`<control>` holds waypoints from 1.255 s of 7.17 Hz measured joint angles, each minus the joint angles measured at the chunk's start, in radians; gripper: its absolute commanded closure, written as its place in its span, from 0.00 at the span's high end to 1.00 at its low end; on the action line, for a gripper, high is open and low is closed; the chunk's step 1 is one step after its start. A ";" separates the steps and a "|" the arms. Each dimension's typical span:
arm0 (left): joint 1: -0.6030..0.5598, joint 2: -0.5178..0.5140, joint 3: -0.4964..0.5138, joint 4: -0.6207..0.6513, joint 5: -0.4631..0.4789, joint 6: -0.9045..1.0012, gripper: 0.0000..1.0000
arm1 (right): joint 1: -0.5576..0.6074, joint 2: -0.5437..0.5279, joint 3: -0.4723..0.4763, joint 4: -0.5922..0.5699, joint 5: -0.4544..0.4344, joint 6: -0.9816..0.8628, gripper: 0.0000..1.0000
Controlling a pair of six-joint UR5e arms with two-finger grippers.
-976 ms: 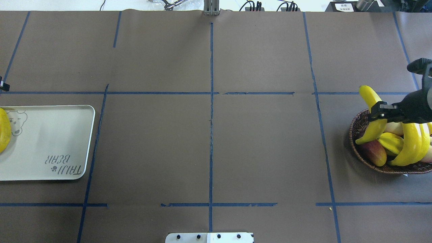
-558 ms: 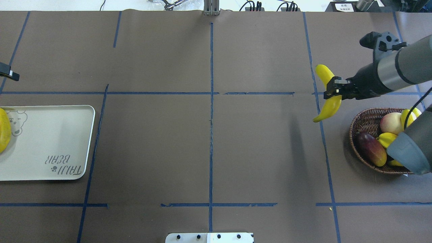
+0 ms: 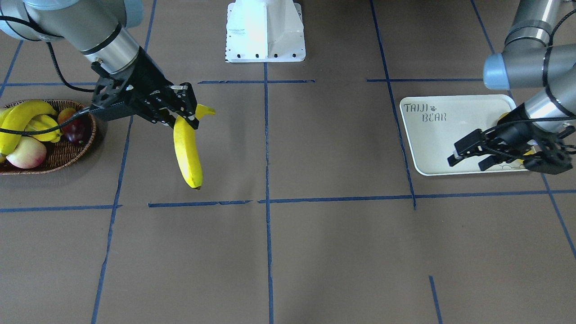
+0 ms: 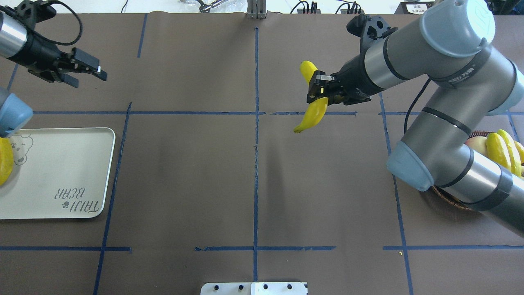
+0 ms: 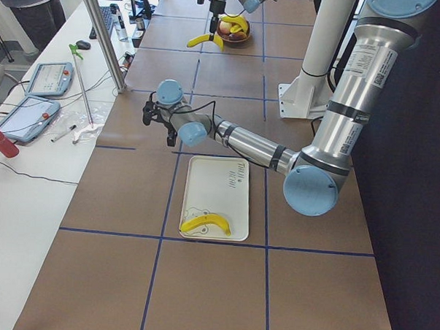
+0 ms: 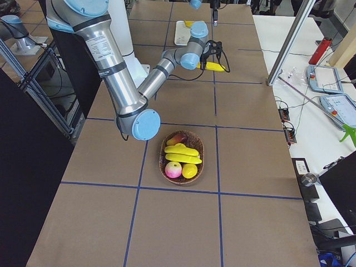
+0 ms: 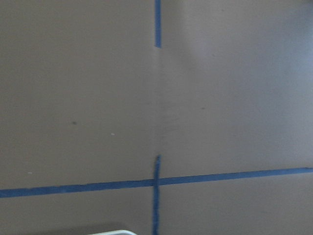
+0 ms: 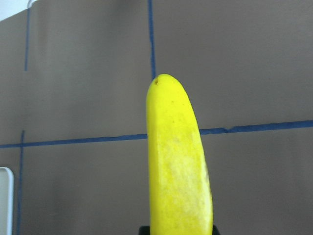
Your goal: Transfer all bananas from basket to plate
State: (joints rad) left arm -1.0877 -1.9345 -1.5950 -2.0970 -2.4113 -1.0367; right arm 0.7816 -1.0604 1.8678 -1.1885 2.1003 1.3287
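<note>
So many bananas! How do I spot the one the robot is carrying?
On the brown table, look between the basket and the plate for the right gripper. The banana hangs from its jaws, above the table. The other bananas lie in the basket or on the plate; only this one is in the air.

arms [image 4: 403, 55] grey | caps [image 4: 454, 18] pale blue | left claw [image 4: 88, 78], right claw [image 4: 314, 88] black

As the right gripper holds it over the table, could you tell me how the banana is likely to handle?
Probably stiff: the banana hangs from the right gripper without sagging. Pinched off-centre, its smooth skin might let it swivel. Being curved, it may rock once set down.
</note>
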 measured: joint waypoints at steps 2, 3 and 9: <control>0.069 -0.098 -0.017 -0.011 0.003 -0.237 1.00 | -0.105 0.025 -0.097 0.293 -0.131 0.154 0.05; 0.097 -0.150 -0.025 -0.022 0.005 -0.365 1.00 | -0.161 0.036 -0.118 0.364 -0.206 0.186 0.05; 0.276 -0.302 -0.030 -0.074 0.185 -0.819 1.00 | -0.261 0.075 -0.128 0.409 -0.327 0.224 0.07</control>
State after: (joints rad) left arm -0.8114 -2.2361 -1.6251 -2.1714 -2.2266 -1.8560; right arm 0.5203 -0.9856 1.7397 -0.7793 1.7730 1.5523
